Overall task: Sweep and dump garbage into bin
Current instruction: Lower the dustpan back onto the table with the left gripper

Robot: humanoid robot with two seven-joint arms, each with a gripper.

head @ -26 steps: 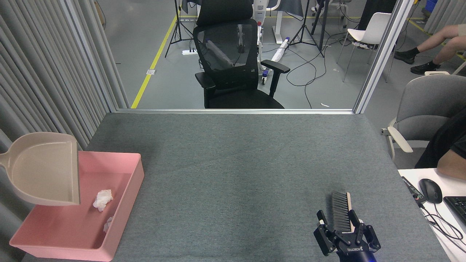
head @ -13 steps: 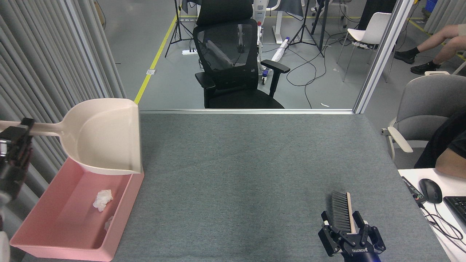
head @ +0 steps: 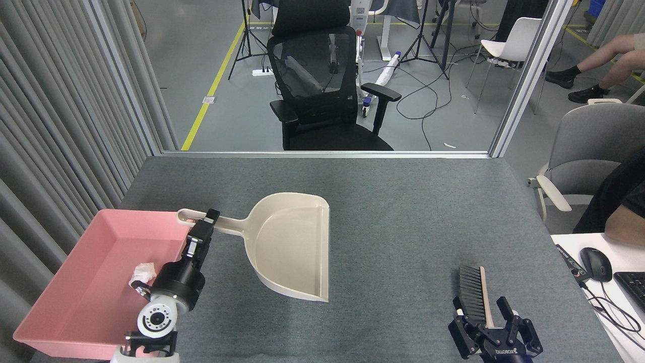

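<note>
One line of pale lettering showed on the body of the right tool (head: 491,322), printed upside down from the head view and too small to read with certainty; no other writing could be made out. That right tool sat at the near right of the grey worktop (head: 393,201), its dark fingers open on either side of the handle of a brush (head: 475,295) whose black bristles pointed to the left. At the left edge of the worktop lay the bin (head: 108,224), a shallow pink tray with low walls. Inside it, near its right wall, one wad of the garbage (head: 142,273) was visible as a crumpled white tissue, partly covered by the left arm; a second wad could not be seen behind that arm. The left tool (head: 205,222) reached up over the bin's far right corner and gripped the long handle of the beige dustpan (head: 295,247). The pan's scoop lay out over the worktop just to the right of the bin, open edge facing right, and it was empty. A black mouse (head: 595,264) and part of a keyboard (head: 634,287) rested on a white desk at the far right.
</note>
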